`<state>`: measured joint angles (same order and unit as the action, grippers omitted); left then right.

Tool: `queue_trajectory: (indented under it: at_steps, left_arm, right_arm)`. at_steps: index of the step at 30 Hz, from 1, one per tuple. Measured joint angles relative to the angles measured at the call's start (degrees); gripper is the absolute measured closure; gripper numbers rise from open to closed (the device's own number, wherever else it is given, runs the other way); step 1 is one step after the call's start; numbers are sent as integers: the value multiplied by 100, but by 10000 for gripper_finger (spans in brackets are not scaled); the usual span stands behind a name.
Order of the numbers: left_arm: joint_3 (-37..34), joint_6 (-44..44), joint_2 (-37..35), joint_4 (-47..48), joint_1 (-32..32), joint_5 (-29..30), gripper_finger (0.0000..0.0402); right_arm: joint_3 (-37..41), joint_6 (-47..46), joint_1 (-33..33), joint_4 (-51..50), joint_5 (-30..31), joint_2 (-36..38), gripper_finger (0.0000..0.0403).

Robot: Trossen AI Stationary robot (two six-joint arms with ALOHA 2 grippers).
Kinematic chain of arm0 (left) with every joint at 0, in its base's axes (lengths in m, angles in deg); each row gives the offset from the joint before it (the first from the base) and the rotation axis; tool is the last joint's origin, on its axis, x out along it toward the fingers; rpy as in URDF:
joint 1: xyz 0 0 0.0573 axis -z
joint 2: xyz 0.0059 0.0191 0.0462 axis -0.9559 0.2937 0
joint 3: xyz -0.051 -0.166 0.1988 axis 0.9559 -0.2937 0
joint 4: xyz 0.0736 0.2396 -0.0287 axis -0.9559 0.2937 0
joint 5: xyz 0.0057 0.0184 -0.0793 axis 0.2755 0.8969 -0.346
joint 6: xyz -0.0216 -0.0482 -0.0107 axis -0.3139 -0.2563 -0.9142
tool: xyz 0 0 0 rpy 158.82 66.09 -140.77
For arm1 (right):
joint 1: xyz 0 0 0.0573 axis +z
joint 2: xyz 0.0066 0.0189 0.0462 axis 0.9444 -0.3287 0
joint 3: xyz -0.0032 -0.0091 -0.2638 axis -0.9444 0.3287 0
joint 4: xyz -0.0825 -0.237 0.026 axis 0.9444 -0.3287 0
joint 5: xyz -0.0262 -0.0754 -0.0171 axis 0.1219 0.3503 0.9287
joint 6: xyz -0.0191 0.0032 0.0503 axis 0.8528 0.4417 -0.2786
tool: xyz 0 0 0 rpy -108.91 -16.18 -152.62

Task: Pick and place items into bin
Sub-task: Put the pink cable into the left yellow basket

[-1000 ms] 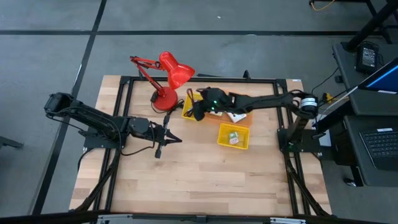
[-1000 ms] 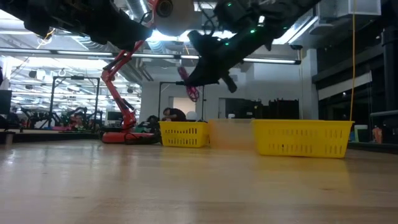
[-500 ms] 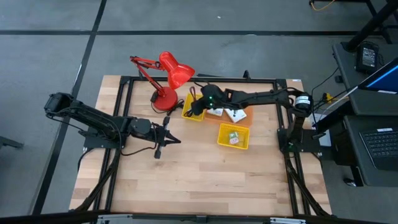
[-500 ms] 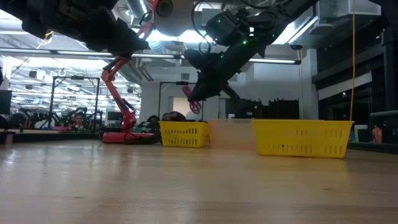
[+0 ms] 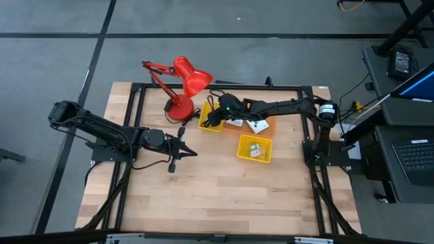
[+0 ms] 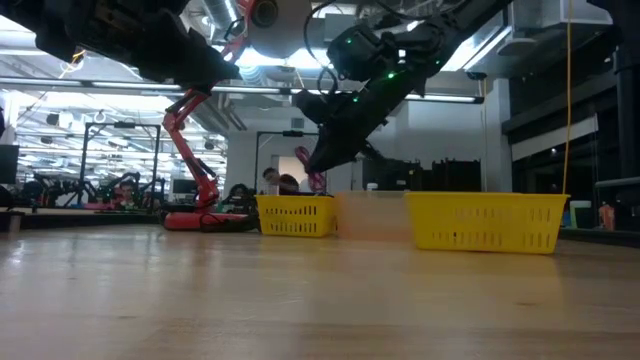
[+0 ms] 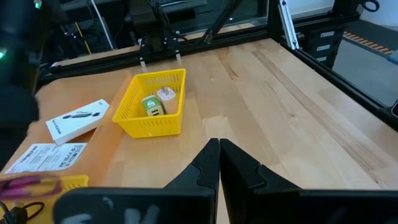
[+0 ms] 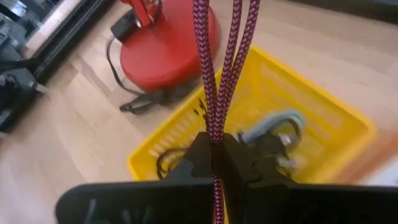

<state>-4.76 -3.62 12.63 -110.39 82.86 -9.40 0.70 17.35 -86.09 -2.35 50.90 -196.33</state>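
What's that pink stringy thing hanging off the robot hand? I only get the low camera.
Observer: It's a braided maroon cord, pinched in the right gripper right above the small yellow plastic basket.
Operator: Is anything in that basket?
Observer: Yes, a bluish-grey hooked tool and a thin black cable lie inside.
Operator: And the other arm?
Observer: The left gripper is shut, holding nothing, above the bare wooden table.
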Motion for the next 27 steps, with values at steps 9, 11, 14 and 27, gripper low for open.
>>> queue_trajectory:
  at_steps: [9, 11, 14, 27]
  left_arm:
    - [0, -2, 0, -38, 0, -2, 396]
    - [0, 0, 0, -38, 0, -5, 394]
    - [0, 0, 0, -38, 0, -4, 393]
    - [0, -2, 0, -32, 0, -4, 396]
  right_arm:
    - [-5, -108, 6, 150, -39, -297, 402]
    - [-5, -80, 8, 154, -44, -302, 400]
    - [-5, 48, 8, 214, -125, -304, 392]
    - [-5, 360, 3, 196, -173, -304, 349]
